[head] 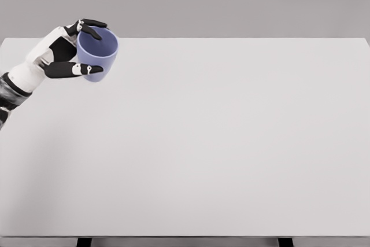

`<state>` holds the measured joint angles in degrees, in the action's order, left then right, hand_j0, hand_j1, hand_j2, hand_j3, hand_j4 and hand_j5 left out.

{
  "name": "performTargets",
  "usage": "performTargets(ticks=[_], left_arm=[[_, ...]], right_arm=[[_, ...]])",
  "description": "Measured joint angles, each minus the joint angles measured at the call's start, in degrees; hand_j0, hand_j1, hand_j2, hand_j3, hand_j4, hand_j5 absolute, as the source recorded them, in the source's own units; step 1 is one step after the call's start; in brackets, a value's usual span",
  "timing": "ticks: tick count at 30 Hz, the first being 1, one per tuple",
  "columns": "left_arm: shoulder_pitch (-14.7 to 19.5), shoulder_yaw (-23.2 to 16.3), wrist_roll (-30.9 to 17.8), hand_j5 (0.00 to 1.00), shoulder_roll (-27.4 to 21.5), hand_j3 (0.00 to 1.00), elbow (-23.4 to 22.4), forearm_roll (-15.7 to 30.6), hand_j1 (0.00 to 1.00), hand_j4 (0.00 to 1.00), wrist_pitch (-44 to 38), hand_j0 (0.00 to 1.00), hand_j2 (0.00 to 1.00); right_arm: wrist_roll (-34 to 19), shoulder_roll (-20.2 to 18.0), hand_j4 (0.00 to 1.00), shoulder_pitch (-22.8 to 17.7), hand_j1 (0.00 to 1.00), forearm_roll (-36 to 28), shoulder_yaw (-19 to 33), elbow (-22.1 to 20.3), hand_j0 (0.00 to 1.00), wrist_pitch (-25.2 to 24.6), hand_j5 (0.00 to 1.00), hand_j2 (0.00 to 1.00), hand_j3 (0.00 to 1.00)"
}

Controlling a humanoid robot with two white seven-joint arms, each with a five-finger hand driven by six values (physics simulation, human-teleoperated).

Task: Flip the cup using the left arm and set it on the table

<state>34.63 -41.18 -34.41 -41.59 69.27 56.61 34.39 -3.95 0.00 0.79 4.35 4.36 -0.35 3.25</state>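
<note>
A white robotic left hand (68, 50) with black fingers grips a small blue-purple plastic cup (97, 54), its open mouth tilted up toward the camera. The cup sits at the far left corner of a wide white table (219, 143).

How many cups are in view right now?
1. The blue cup is held in the left hand at the table's far left corner, opening upward. Nothing could hide another.

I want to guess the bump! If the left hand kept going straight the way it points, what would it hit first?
Probably nothing. The left hand, shut on the blue cup, points right across the bare white table. That way looks free, though height above the table is unclear.
</note>
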Motion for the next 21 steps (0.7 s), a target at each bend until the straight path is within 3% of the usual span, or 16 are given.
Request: performTargets(ticks=[3,12,21], left_arm=[[1.1,-0.4,-0.4,0.52,6.0,0.52,-5.8,0.9,0.52,0.52,0.1,0.52,0.52],[1.9,1.9,-0.6,0.54,17.1,0.54,-13.2,1.2,0.54,0.54,0.4,0.54,0.54],[0.8,2.0,-0.5,0.56,23.1,0.56,-15.9,-0.3,0.56,0.56,0.3,0.56,0.56]], right_arm=[[0.0,0.0,1.0,0.0,1.0,0.0,0.0,0.0,1.0,0.0,1.0,1.0,1.0],[0.0,0.0,1.0,0.0,1.0,0.0,0.0,0.0,1.0,0.0,1.0,1.0,1.0],[0.0,0.0,1.0,0.0,1.0,0.0,0.0,0.0,1.0,0.0,1.0,1.0,1.0]])
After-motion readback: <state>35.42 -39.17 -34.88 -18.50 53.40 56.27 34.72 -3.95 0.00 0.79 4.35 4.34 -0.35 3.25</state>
